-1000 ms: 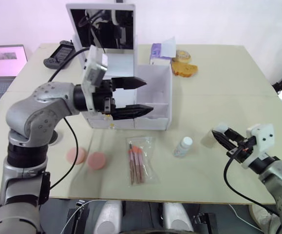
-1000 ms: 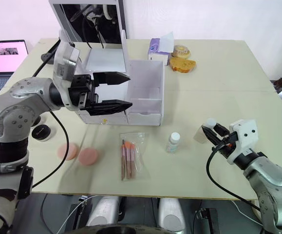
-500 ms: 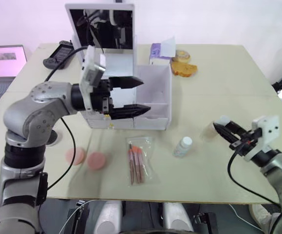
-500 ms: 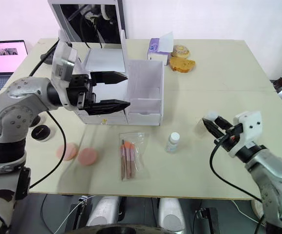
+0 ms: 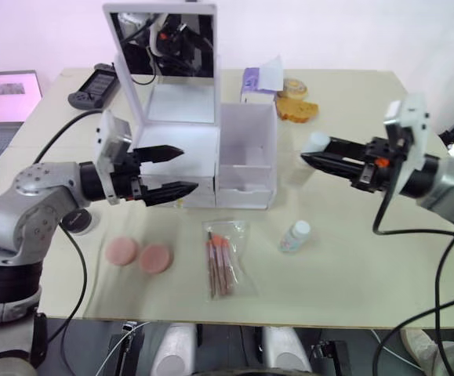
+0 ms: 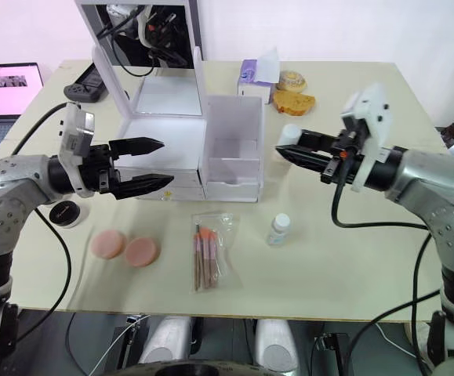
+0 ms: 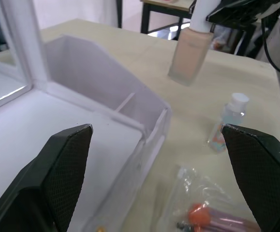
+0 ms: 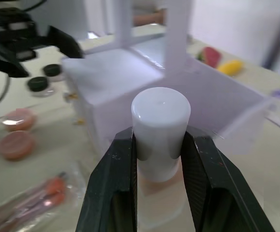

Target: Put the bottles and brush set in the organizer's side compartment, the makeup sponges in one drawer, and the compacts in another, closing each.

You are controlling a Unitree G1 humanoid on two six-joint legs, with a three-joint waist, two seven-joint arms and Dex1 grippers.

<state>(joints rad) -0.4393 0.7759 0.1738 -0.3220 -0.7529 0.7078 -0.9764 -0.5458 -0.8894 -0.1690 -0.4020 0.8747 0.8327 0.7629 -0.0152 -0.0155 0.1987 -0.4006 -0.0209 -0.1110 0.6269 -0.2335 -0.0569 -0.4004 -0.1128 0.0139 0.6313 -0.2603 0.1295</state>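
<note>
Risk noted: foundation bottle (image 8: 158, 159) pinched at the white cap only, body hanging free below the fingers; could swing or slip out if tilted during the lowering, or catch the wall of the side compartment (image 6: 234, 145) and tip the organizer (image 6: 199, 153). Cause, by judgement: high grip point and an approach from the side, not from straight above.

Right gripper (image 6: 289, 153) clamped on that bottle, held in the air just beside the compartment's outer wall, not yet over the opening. Compartment open at the top; no items visible inside.

Left gripper (image 5: 172, 168) with fingers apart, holding nothing, hovering at the organizer's drawer front. Possible clash if both arms close on the organizer together.

On the table, near the organizer's front: 1 small clear bottle (image 5: 295, 235), brush set (image 5: 220, 258) in its bag, 2 pink makeup sponges (image 5: 139, 254). 2 dark compacts (image 6: 64, 212) beside the left arm.
</note>
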